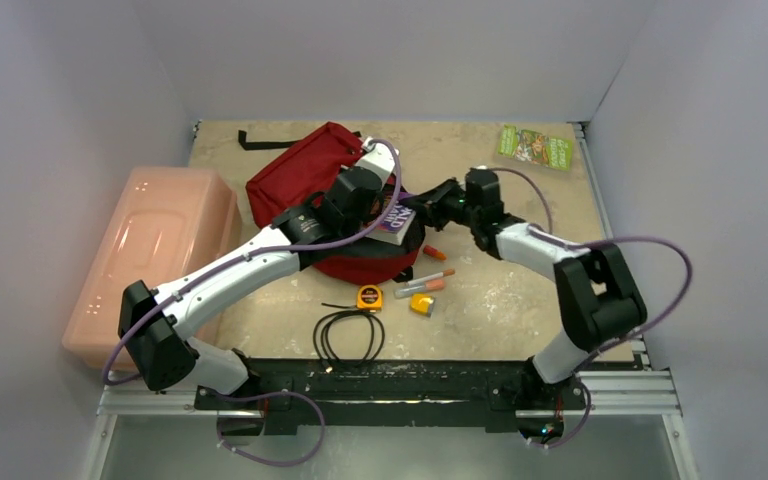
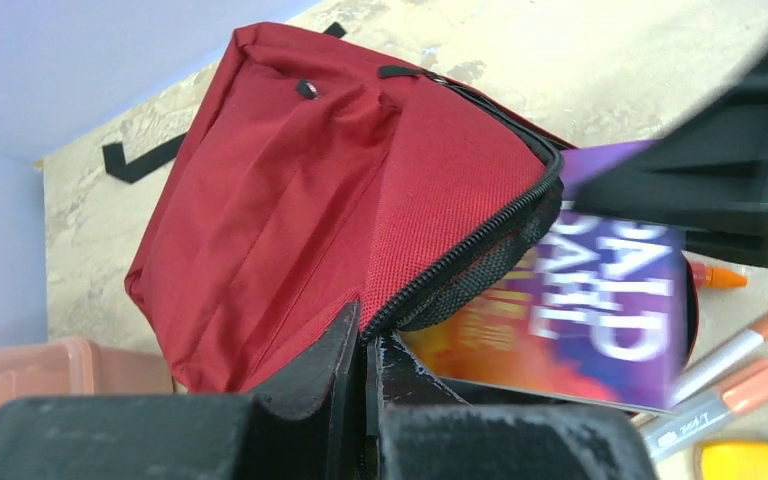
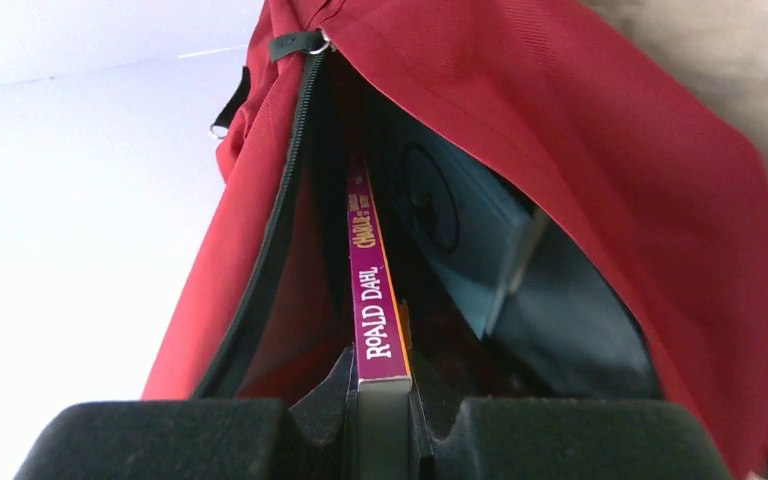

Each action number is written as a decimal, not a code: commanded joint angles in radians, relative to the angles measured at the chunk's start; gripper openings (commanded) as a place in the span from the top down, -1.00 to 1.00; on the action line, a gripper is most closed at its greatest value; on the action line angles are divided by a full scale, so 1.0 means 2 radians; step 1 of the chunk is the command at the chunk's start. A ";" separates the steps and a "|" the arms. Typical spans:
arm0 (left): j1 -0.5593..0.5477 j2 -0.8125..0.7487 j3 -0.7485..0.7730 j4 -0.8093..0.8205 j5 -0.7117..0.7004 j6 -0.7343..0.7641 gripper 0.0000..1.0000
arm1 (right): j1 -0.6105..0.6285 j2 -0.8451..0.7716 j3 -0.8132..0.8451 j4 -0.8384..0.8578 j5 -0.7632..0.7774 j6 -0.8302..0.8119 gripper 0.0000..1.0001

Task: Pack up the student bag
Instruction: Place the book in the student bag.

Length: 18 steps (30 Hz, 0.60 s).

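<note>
Both end effectors are working at the student bag [image 1: 295, 175], which is lying mid-desk [image 1: 520, 290], toward the far side.
The left end effector [image 2: 365, 340] is pinching the bag's zipper edge, jaws clamped on the red fabric, and the mouth is gaping. The right end effector [image 3: 382, 378] is gripping a purple book [image 3: 380, 300] by its spine (Roald Dahl, it reads), which is poking into the opening beside a blue item [image 3: 460, 240] inside.

pale grey walls [image 1: 380, 50] box in a scuffed beige tabletop [image 1: 520, 300] — soft, even light, metal rail [image 1: 640, 397] in front.
</note>
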 commanded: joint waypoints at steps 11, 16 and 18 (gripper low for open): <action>-0.005 0.000 0.036 -0.046 0.084 0.152 1.00 | 0.193 0.287 0.123 0.478 0.357 -0.070 1.00; -0.004 -0.002 0.037 -0.029 0.086 0.125 1.00 | 0.222 0.267 0.108 0.419 0.442 -0.136 0.05; -0.004 0.001 0.035 -0.025 0.075 0.123 1.00 | 0.224 0.262 0.095 0.415 0.437 -0.151 -0.34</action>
